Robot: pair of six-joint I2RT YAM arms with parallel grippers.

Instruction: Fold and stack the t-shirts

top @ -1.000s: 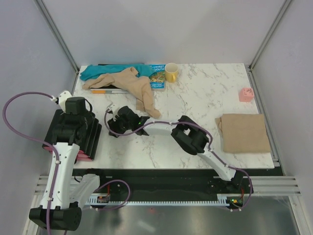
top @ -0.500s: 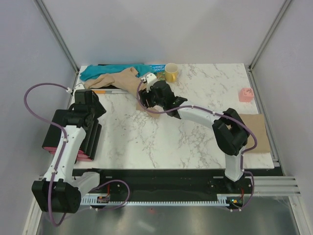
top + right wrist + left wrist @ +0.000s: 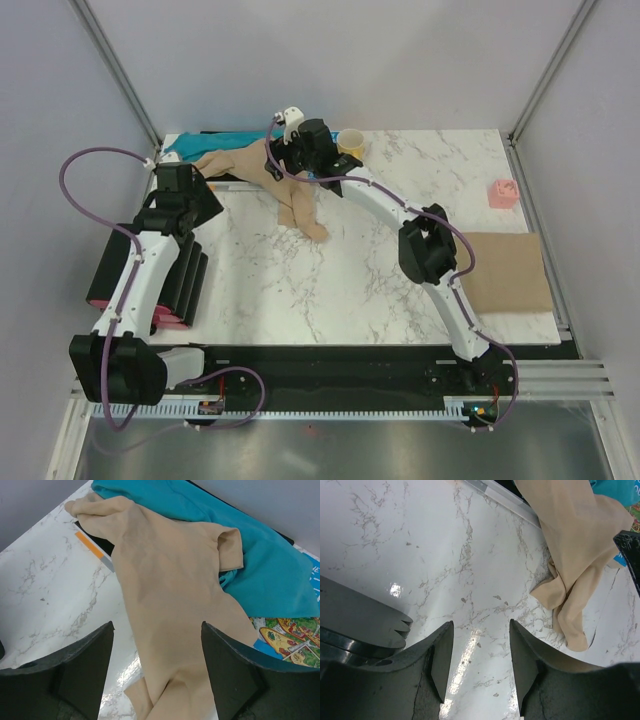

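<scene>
The right gripper [image 3: 156,630] hangs over the far-left part of the marble table [image 3: 350,270], jaws spread wide and clamping nothing. Directly beneath them lies the crumpled tan t-shirt [image 3: 165,595], running from ahead of the fingers down between them; whether they touch it cannot be told. Beyond it, ahead and to the right in the wrist view, spreads the teal garment [image 3: 250,545], with the picture book [image 3: 285,635] peeking out beside the right finger. The left gripper [image 3: 480,630] is released too, only bare marble between its fingers. The crumpled tan t-shirt sits ahead and to its right, apart from it. Near the right arm's elbow, the folded tan t-shirt [image 3: 510,270] rests flat.
</scene>
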